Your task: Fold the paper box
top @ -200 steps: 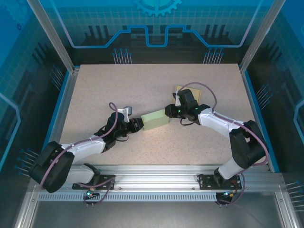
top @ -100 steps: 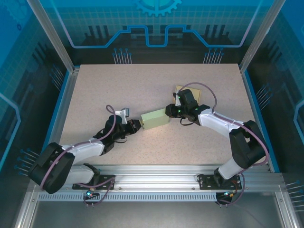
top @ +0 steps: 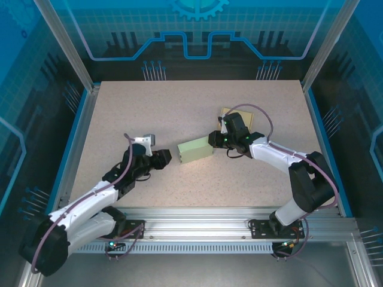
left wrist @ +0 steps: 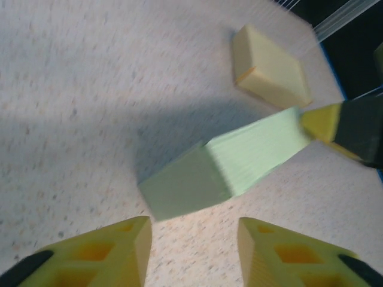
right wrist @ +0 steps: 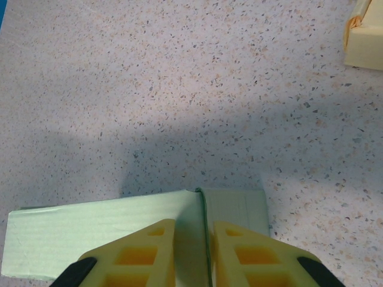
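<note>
the green box (top: 195, 150) lies near the middle of the table (top: 179, 101), long and flat-sided, set at a slant between the two arms. it looks already formed into a closed block, though the pictures cannot show whether every flap is tucked.

the right gripper (right wrist: 191, 233) is clenched on the box's right end – its two fingers sit almost together with a thin edge of the green card pinched between them. that hold seems meant to pin the box so it cannot slide or spin while the other end is worked.

the left gripper (left wrist: 192, 233) stands released, fingers spread with nothing between them, just short of the box's left end and pointing straight at it. the gap is about as wide as that end face, so it reads as lined up either to press the end shut or to take hold of it.

a second, cream box (left wrist: 272, 66) rests behind the right arm, well apart from the green one – it plays no part in this step, by the look of it.
</note>
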You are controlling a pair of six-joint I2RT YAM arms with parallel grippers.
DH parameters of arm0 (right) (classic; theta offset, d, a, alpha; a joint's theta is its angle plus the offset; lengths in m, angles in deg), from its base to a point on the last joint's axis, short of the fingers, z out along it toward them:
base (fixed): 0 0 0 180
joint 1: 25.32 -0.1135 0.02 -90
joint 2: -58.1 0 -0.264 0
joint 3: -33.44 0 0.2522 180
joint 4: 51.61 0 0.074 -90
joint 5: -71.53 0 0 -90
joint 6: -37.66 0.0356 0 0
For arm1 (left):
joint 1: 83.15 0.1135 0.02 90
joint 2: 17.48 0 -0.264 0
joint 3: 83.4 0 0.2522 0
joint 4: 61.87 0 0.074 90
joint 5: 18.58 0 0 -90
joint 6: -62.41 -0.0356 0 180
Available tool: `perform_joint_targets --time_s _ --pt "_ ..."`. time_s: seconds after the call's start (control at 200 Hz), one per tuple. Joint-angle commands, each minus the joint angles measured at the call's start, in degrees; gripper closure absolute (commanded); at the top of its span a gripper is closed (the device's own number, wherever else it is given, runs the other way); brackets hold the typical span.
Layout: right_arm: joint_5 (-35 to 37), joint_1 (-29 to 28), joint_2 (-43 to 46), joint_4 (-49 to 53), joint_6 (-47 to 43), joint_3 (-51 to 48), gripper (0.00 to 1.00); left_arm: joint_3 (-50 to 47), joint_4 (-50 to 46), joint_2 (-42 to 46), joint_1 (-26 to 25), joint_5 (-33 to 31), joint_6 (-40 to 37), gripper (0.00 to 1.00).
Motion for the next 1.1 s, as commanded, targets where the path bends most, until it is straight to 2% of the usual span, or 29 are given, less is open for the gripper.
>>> perform_joint_targets --time_s 0.0,0.125,0.215,0.36,0.555,0.705,0.855,0.981,1.096 --pt "2.8 -1.2 -2.8 9.9 0.1 -2.5 0.79 2.8 0.1 2.2 0.4 0.4 -13.9 0.42" --pt "2.9 -1.6 -3.3 10.1 0.3 -1.9 0.79 4.4 6.7 1.2 0.3 6.6 -29.5 0.13" --pt "3.1 -1.9 -3.7 10.3 0.2 -1.5 0.79 6.5 9.3 -2.1 0.4 10.6 -41.3 0.01" --pt "3.5 -2.3 -3.8 10.6 0.1 -1.1 0.79 12.2 6.2 -10.6 0.3 18.7 -56.5 0.01" --pt "3.7 -2.6 -3.7 11.2 0.2 -0.8 0.79 21.9 -3.3 -22.0 0.2 21.3 -66.1 0.01" --pt "4.0 -2.7 -3.5 11.5 0.2 -0.6 0.79 29.3 -14.4 -28.1 0.3 25.6 -69.6 0.01" --pt "4.2 -2.9 -3.0 12.0 0.1 -0.4 0.79 33.4 -19.9 -33.7 0.3 25.7 -70.6 0.01" --pt "4.3 -3.0 -2.5 12.4 -0.2 -0.2 0.79 36.9 -22.8 -38.1 0.0 23.4 -70.6 0.09" --pt "4.4 -3.2 -2.1 12.8 -0.3 -0.2 0.79 38.6 -23.7 -40.7 -1.1 19.9 -72.0 0.11"
